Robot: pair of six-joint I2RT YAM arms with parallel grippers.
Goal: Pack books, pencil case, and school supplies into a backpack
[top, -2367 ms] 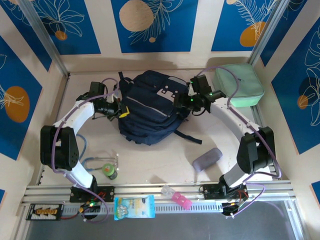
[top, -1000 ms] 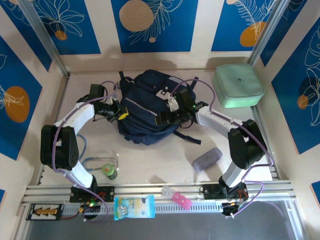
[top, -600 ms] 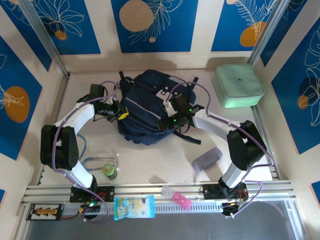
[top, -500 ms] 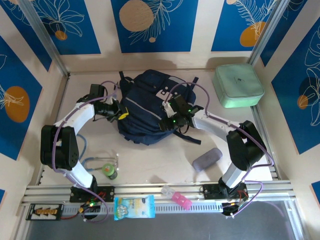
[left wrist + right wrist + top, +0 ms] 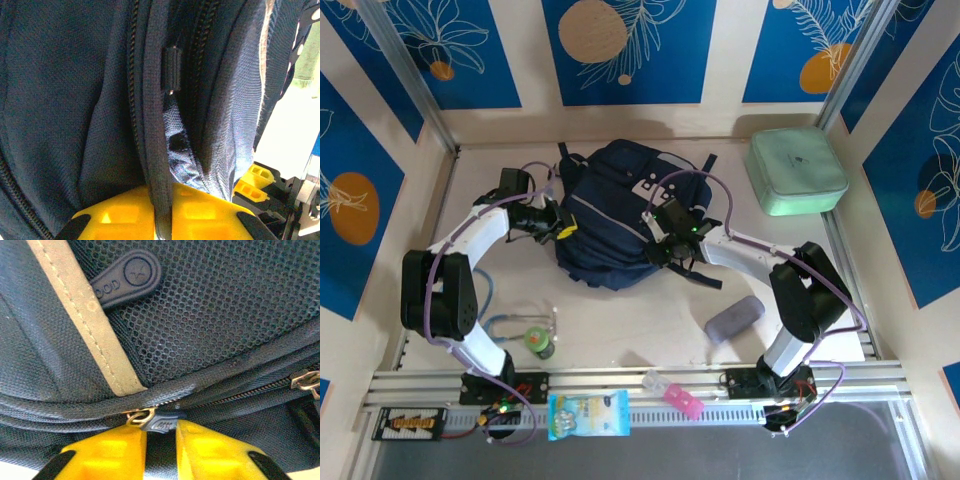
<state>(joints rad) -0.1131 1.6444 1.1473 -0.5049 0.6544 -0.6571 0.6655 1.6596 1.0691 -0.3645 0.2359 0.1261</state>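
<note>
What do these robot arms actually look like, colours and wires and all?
The left arm and right arm are both made of white tubes linked by chunky black joints. A lilac cable loops loosely along each. The fingers are bright yellow plastic with moulded hollows. A small green light glows near the right wrist.

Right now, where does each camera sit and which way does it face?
Top external: above and behind the robot, looking down at the backpack; left tool and right tool reach it from either side.
Left wrist: on that wrist, close on backpack fabric; left fingers pinch a seam.
Right wrist: on that wrist, close on mesh; right fingers flank the zipper pull.
Shared: all three see the backpack.
</note>
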